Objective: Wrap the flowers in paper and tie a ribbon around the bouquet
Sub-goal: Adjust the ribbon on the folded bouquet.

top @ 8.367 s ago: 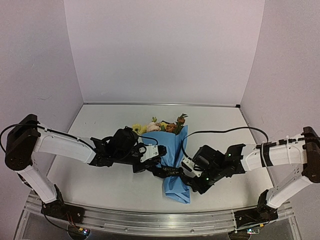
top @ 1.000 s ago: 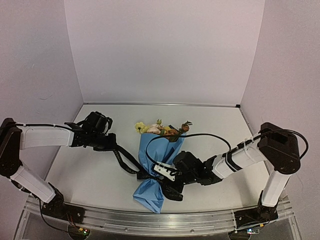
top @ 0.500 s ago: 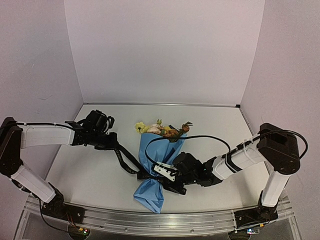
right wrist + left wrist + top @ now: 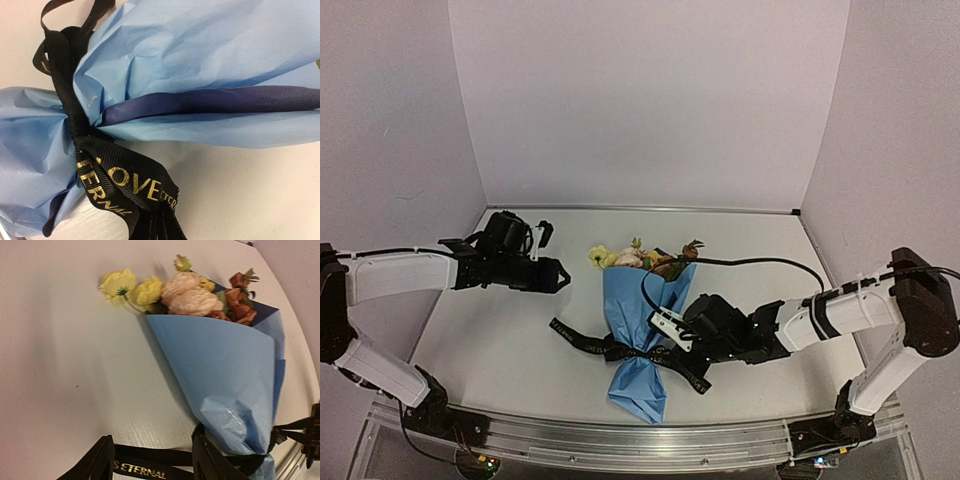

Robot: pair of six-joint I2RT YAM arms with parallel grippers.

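Lying on the table (image 4: 490, 360), the bouquet (image 4: 638, 325) points its wide end toward the far side and its crumpled narrow end toward the near edge. Its cone is the paper (image 4: 220, 365), light blue and creased, wrapped over itself with a darker inner face showing along the overlap. Inside it sit the flowers (image 4: 642, 258), whose yellow, cream-pink and orange-brown blooms stick out past the open rim, the yellow ones furthest left. The stems are hidden within the cone. The ribbon (image 4: 588, 343) cinches the cone at its waist, just above the crumpled tail; one black end with gold lettering trails left across the table, and others trail right toward the near edge. The left gripper (image 4: 556, 272) hovers left of the bouquet, well apart from it, its fingers (image 4: 103, 464) spread wide with only table and ribbon seen between them in the wrist view. The right gripper (image 4: 666, 328) sits just beside the cone's waist on the right, closed tight. Ribbon tails run to the bottom edge of its wrist view, and whether it is pinching them cannot be told.
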